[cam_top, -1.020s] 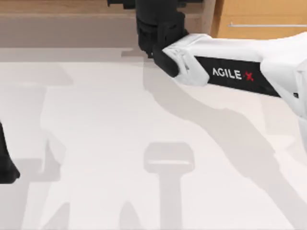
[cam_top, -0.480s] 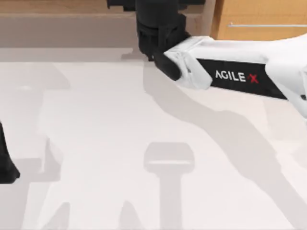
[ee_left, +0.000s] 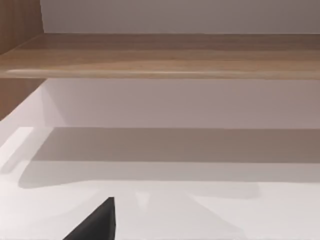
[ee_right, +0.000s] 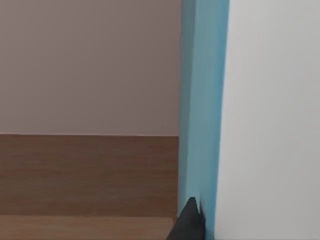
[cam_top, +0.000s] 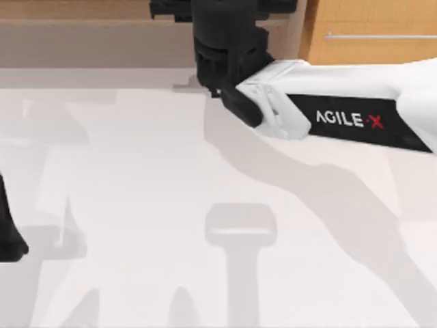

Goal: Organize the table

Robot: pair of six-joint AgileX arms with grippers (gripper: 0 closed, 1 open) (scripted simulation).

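Note:
The table (cam_top: 136,205) is a wide off-white top with only shadows on it. My right arm reaches from the right side to the far middle, where its black wrist and right gripper (cam_top: 225,41) sit inside the brown shelf opening. In the right wrist view a dark fingertip (ee_right: 189,222) presses against an upright slab with a light blue edge (ee_right: 202,110) and a white face, in front of the shelf's wooden board. My left arm (cam_top: 8,236) is parked at the table's left edge.
A brown wooden shelf (cam_top: 89,41) runs along the far edge, and its board (ee_left: 160,55) hangs over the table in the left wrist view. An orange-wood drawer unit (cam_top: 369,20) with a silver bar handle stands at the far right.
The right forearm has swung a little to the right and toward the front. Its wrist has stayed at the shelf. The left arm has not moved.

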